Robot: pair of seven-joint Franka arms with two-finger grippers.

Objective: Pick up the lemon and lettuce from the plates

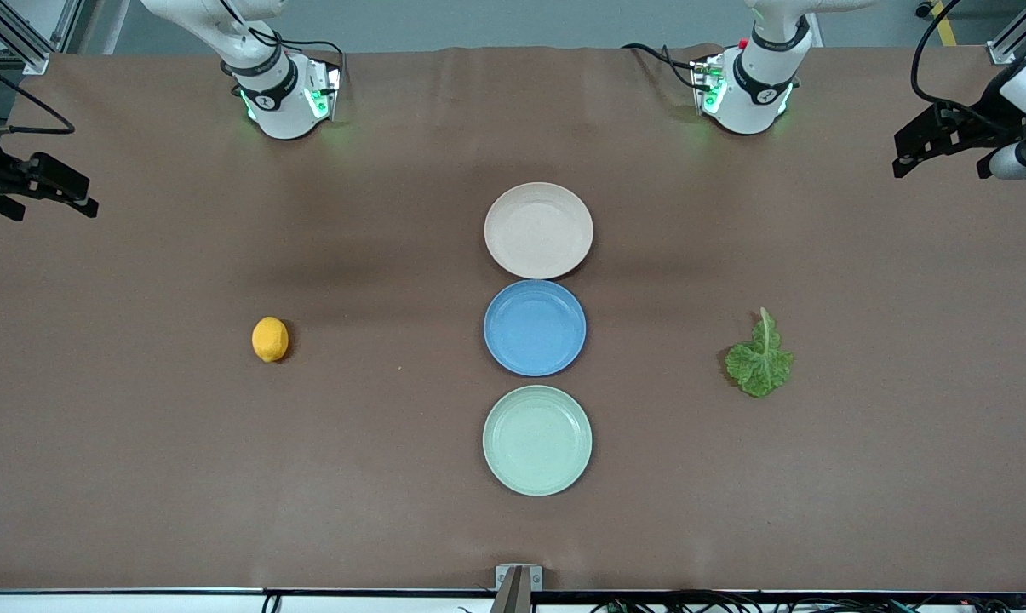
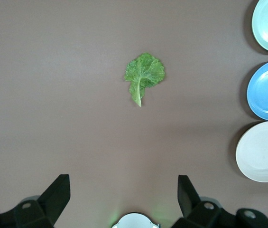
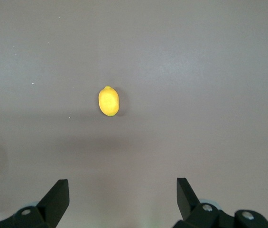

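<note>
Lemon (image 1: 270, 339) and lettuce (image 1: 760, 356) both lie on the bare brown table (image 1: 138, 477), neither on a plate. Down the middle of the table runs a row of three empty plates: the beige-pink plate (image 1: 538, 230) closest to the robots' bases, the blue plate (image 1: 535, 328) touching it, and the mint green plate (image 1: 536, 440) nearest the front camera. The lemon lies well apart from them toward the right arm's end, the lettuce toward the left arm's end with its stalk pointing at the bases. The right gripper (image 3: 123, 195) hangs over bare table at its end, fingers spread wide and holding nothing, well clear of the lemon. The left gripper (image 2: 124, 194) hangs likewise at its own end, fingers wide apart, well clear of the lettuce.
</note>
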